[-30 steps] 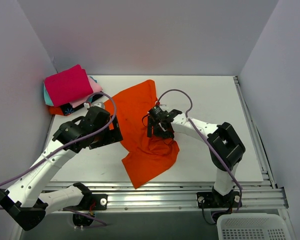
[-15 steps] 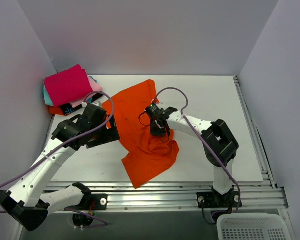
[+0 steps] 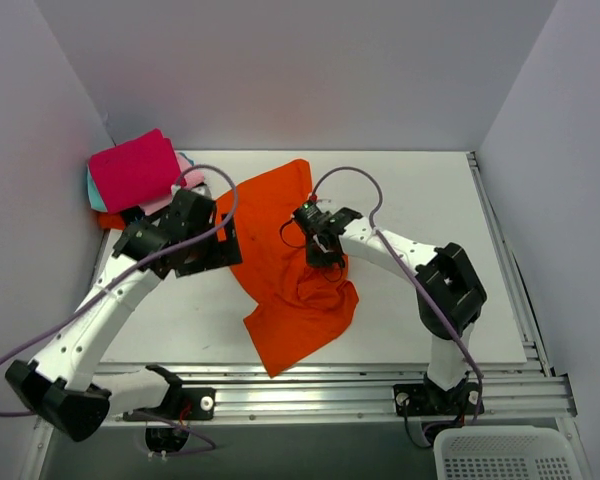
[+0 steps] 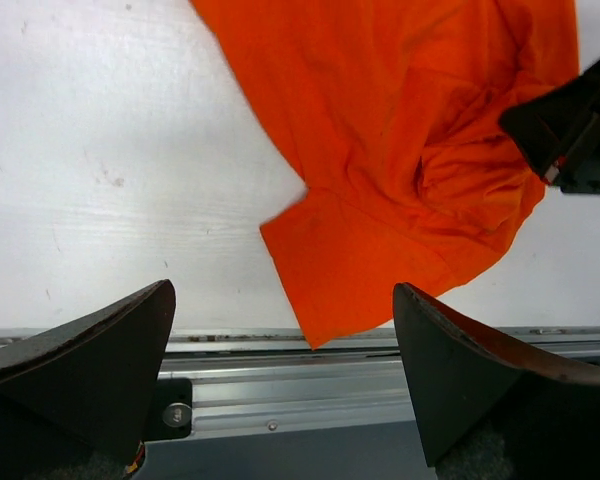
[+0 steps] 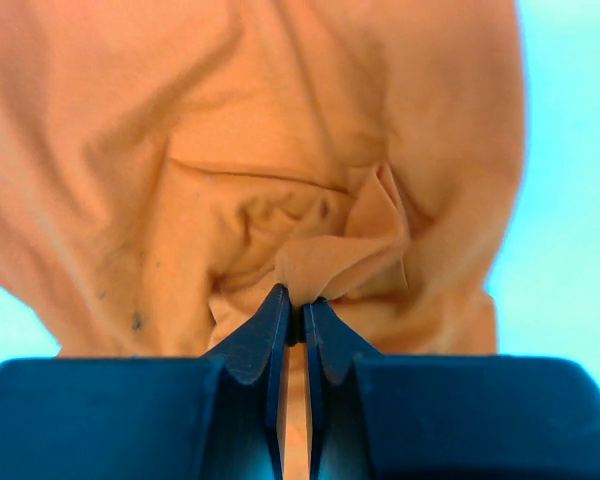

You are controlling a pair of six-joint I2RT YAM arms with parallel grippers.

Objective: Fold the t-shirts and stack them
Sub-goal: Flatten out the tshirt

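Orange shirt (image 3: 280, 255) seen crumpled at frame centre. Fold pinched tight by right gripper (image 5: 293, 318), barely shifted. Left gripper (image 4: 282, 300), jaws spread, drawn up toward upper-left stack (image 3: 130, 170). Spreading judged still pending.

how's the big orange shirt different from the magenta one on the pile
The orange shirt lies loose and rumpled mid-table; the magenta shirt is folded into a neat block atop the pile. The orange shirt covers far more area than the magenta one. The right gripper pinches the orange shirt; nothing holds the magenta one. Both are plain, bright cloth.
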